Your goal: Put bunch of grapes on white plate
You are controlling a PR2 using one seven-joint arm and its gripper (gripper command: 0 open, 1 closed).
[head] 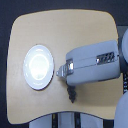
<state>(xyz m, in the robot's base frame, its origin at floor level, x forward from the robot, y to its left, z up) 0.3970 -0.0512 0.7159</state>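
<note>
From my seat I get one overhead look at a light wooden table (75, 27) with rounded corners. The white plate (38, 67) sits toward the exterior view's left, round and glossy, glare washing out its middle, and I see nothing lying on it. The robot's arm (95, 62) comes in from the exterior view's right, a bulky grey-white forearm with a dark slotted vent panel on its upper face; I can make out no brand, label or lettering anywhere, and the picture is too coarse for fine print. The gripper (63, 71) points toward the plate and ends just beside its rim; its tip is a small blur and I cannot tell whether the fingers are spread or closed, or whether they hold anything. The bunch of grapes (71, 93) shows as a small dark cluster on the table just below the forearm, near the table's front edge, apart from the plate.
</note>
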